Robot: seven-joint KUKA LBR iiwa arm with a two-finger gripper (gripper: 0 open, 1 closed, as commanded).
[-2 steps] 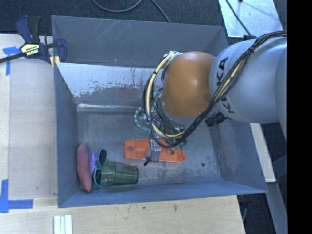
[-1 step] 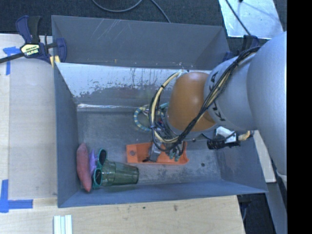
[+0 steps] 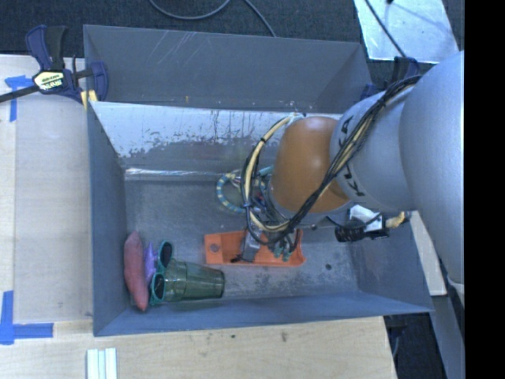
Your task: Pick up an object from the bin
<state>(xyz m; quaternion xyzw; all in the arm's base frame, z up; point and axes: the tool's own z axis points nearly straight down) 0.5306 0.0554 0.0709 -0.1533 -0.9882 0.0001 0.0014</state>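
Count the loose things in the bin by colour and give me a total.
Orange flat piece: 1
Green cup: 1
Pink long thing: 1
Purple piece: 1
Teal-rimmed piece: 1
Total: 5, though the things at the left overlap, so that count is less sure.
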